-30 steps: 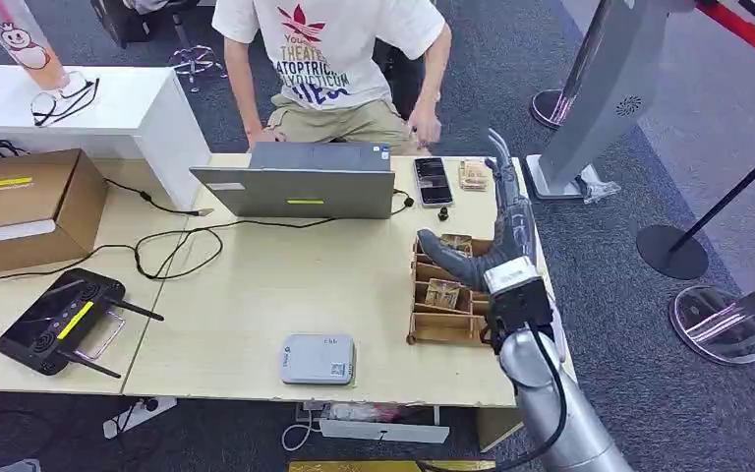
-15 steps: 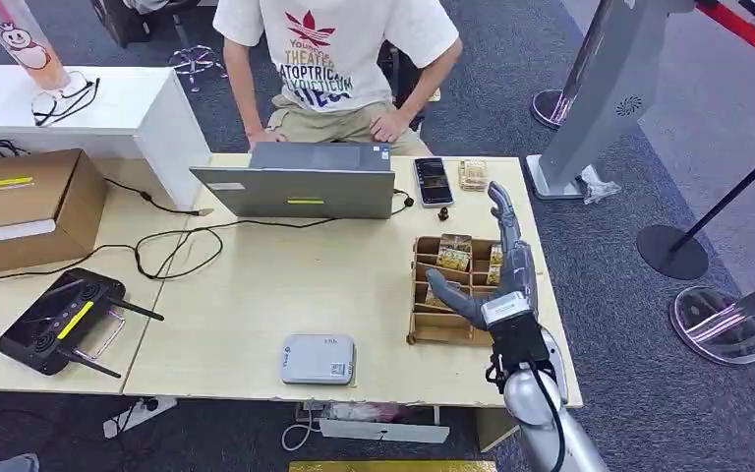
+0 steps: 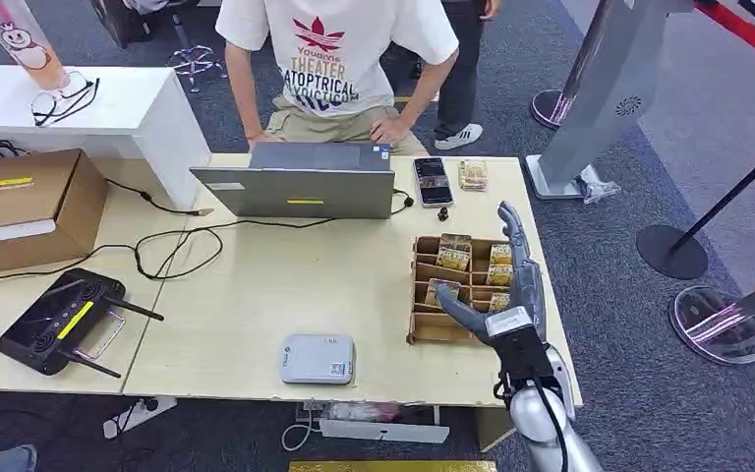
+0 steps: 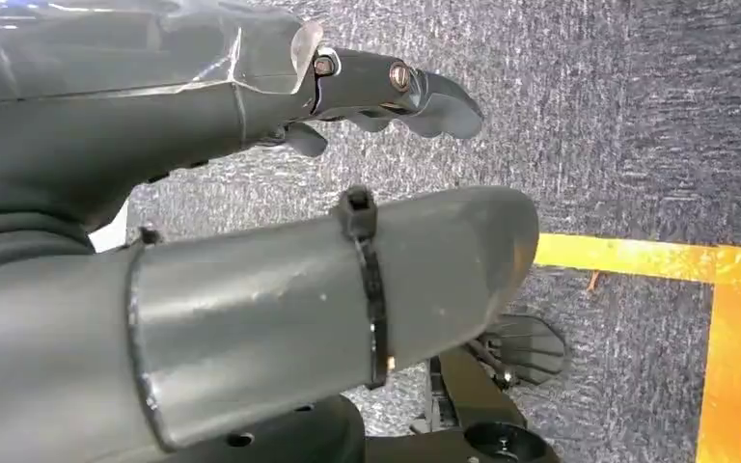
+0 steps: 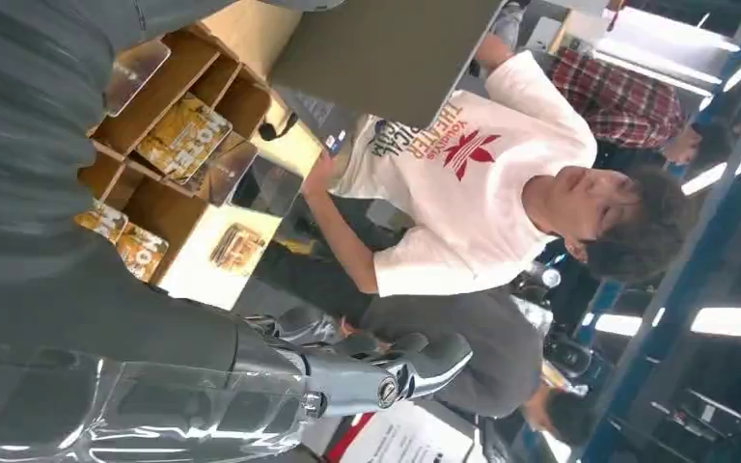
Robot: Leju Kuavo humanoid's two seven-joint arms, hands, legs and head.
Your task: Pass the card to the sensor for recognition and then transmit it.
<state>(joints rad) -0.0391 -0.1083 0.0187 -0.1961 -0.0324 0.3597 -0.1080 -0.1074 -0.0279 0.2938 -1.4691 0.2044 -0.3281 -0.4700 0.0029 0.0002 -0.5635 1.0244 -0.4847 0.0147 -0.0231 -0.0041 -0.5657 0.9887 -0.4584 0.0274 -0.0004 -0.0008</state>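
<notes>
Fingers [image 3: 521,258] of the right hand [image 3: 506,290] spread and straight, holding nothing, tips aimed toward 12 o'clock, thumb splayed toward 10 o'clock over the near middle of the wooden card rack [image 3: 425,329]. Hovering above the rack's right-hand column, with the cards [image 3: 455,252] upright in their slots directly under and just to 10–11 o'clock of the palm; nearest one, the card [image 3: 440,293] in the middle row, just off the thumb tip. Card faces turned toward the near edge, long edges running 3 to 9 o'clock, so crosswise to the fingers. Likely a descent and a pinch across a top edge next. Sensor [image 3: 317,358], a flat grey pad, lying near the bench [image 3: 256,295] front edge at about 8 o'clock from the hand, well apart. Left hand [image 4: 251,193] hanging over grey carpet, nothing in it, fingers open; right plainly the nearer
</notes>
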